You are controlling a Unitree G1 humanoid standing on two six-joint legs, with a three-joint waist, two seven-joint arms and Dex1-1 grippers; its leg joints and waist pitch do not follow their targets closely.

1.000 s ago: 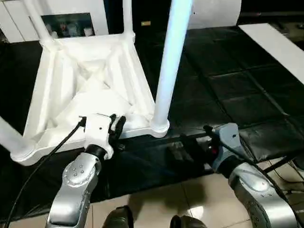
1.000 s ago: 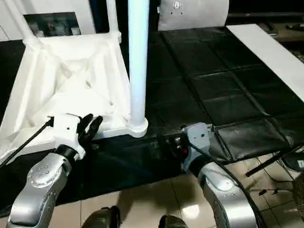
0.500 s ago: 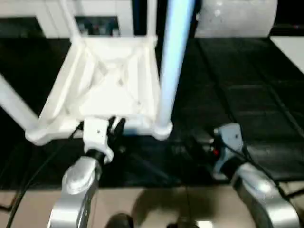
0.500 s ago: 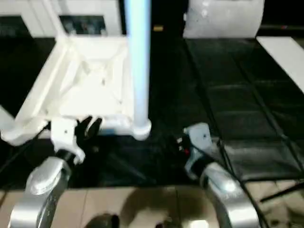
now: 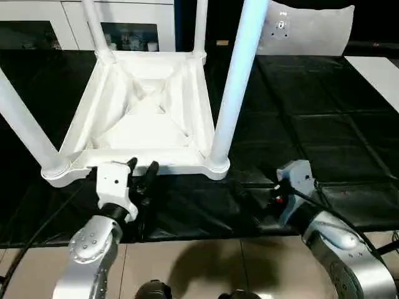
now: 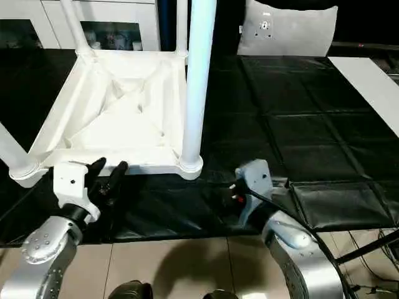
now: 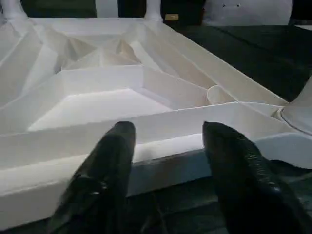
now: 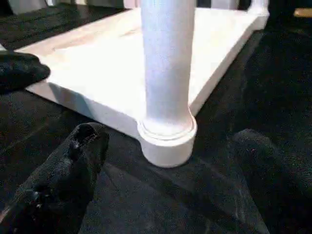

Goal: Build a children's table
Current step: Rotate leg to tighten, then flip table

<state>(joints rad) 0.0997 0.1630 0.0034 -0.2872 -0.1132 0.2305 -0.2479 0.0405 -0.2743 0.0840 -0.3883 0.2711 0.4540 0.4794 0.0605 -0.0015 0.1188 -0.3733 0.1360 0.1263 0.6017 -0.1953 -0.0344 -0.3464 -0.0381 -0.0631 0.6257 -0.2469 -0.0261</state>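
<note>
Since the earlier frame: left gripper (image 5: 141, 167), then clamped on the near rim of the table, now has its two black fingers (image 7: 105, 161) apart and stands just off that rim, holding nothing.

Item, left: near-left leg (image 5: 25, 124), seated in its corner socket, leaning out toward the left edge of view.

Item, centre-left: children's table (image 5: 146, 106), upside down on the black padded mat (image 5: 299, 112), ribbed underside facing up. Far-left leg (image 5: 93, 25) and far-right leg (image 5: 201, 25) both stand in their sockets.

Item, centre: near-right leg (image 5: 234, 93), upright in its round socket, collar flush as far as the right wrist view shows.

Item, right of centre: right gripper (image 8: 165, 185), fingers spread wide, empty, low over the mat and facing the base of that near-right leg without touching it.

Item, far right: grey curved panel at the back, a white panel (image 5: 377, 65) at the mat's edge.

Status, as a judgement: all four legs look fitted, so assembly appears essentially complete. Remaining, probably: confirm each leg is pressed home, then turn the table onto its feet.
</note>
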